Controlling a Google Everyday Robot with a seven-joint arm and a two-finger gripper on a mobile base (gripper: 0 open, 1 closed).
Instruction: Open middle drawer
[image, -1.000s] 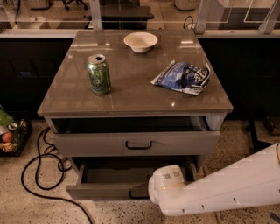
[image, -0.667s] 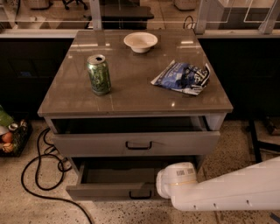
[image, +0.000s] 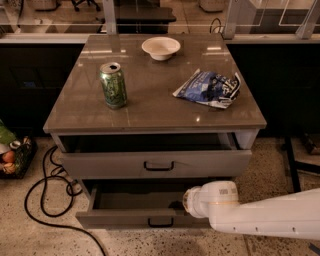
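Note:
The middle drawer (image: 125, 218) is the lower of the two drawers in view, grey-taupe with a small black loop handle (image: 161, 223). It stands pulled out well past the top drawer (image: 155, 162), and its dark inside shows. My white arm (image: 260, 217) comes in from the lower right. Its gripper (image: 177, 204) sits at the drawer's front edge, just above and right of the handle, mostly hidden behind the wrist. The lowest drawer is out of view.
On the cabinet top (image: 150, 107) stand a green can (image: 113, 85), a white bowl (image: 160, 48) and a blue chip bag (image: 208, 88). The top drawer is slightly open. A black cable (image: 42, 192) lies on the floor at left, next to a basket (image: 12, 157).
My arm's end has shifted right and slightly up along the middle drawer's front. The drawer stays about where it was.

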